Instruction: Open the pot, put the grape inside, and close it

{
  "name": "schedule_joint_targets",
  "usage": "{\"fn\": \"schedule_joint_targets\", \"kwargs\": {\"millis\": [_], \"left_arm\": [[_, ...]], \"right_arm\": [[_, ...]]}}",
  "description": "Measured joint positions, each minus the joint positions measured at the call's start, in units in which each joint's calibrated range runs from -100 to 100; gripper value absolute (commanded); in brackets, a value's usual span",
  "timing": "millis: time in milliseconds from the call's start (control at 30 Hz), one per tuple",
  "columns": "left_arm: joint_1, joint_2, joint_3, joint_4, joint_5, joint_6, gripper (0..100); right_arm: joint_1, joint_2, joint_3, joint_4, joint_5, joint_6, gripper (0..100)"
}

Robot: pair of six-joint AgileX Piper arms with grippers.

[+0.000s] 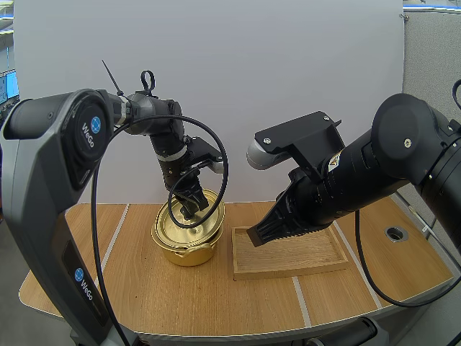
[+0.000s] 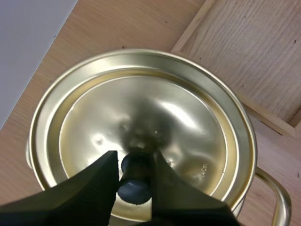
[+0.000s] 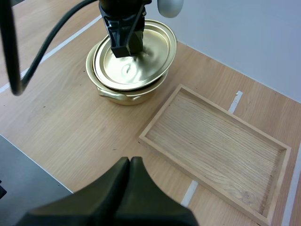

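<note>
Pot (image 1: 186, 252) stands on the table (image 1: 144, 303), just left of the wooden tray (image 1: 288, 272), with the lid (image 1: 169, 223) on it, slightly askew. Left gripper (image 2: 135, 160) pinches the lid's black knob (image 2: 136, 181) from above, likely the only hold for lifting. Right gripper (image 3: 130, 162), fingers pressed together on nothing, hovers above the tray's left end, clear of the pot. The left wrist view confirms the pinch. The right wrist view shows the lid's tilt against the rim.
</note>
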Motion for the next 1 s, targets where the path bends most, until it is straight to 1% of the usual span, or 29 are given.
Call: {"fn": "schedule_joint_targets", "kwargs": {"millis": [133, 200, 500, 567, 600, 633, 667, 700, 733, 767, 800, 833, 933, 1000], "left_arm": [[0.00, 0.28, 0.00, 0.00, 0.00, 0.00, 0], [0.00, 3.95, 0.00, -0.10, -2.89, -0.10, 0], [0.00, 4.56, -0.75, -0.10, -2.24, -0.21, 1], [0.00, 4.56, -0.75, -0.10, -2.24, -0.21, 9], [0.00, 4.56, -0.75, -0.10, -2.24, -0.21, 17], [0.00, 4.56, -0.75, -0.10, -2.24, -0.21, 27], [0.00, 4.56, -0.75, -0.10, -2.24, -0.21, 42], [0.00, 4.56, -0.75, -0.10, -2.24, -0.21, 53], [0.00, 4.56, -0.75, -0.10, -2.24, -0.21, 66], [0.00, 4.56, -0.75, -0.10, -2.24, -0.21, 77], [0.00, 4.56, -0.75, -0.10, -2.24, -0.21, 84], [0.00, 4.56, -0.75, -0.10, -2.24, -0.21, 88], [0.00, 4.56, -0.30, -0.10, 2.42, -0.21, 88], [0.00, 3.84, -0.30, -0.10, 2.77, -0.21, 88]], "right_arm": [[0.00, 0.00, 0.00, 0.12, 0.00, -0.09, 0], [0.00, 0.00, 0.00, 0.77, 0.00, -0.09, 0], [0.00, 0.00, 0.00, 0.88, 0.00, -0.09, 0], [0.00, 0.00, 0.00, 0.88, 0.00, -0.09, 0], [0.00, 0.00, 0.00, 0.88, 0.00, -0.09, 0], [0.00, 0.00, 0.00, 0.88, 0.00, -0.09, 0], [0.00, 0.00, 0.00, 0.88, 0.00, -0.09, 0], [0.00, 0.00, 0.00, 0.88, 0.00, -0.09, 0], [0.00, 0.00, 0.00, 0.88, 0.00, -0.09, 0], [0.00, 0.00, 0.00, 0.88, 0.00, -0.09, 0], [0.00, 0.00, 0.00, 0.88, 0.00, -0.09, 0], [0.00, 0.00, 0.00, 0.88, 0.00, -0.09, 0], [0.00, 0.00, 0.00, 0.88, 0.00, -0.09, 0], [0.00, 0.00, 0.00, 0.88, 0.00, -0.09, 0]]}}
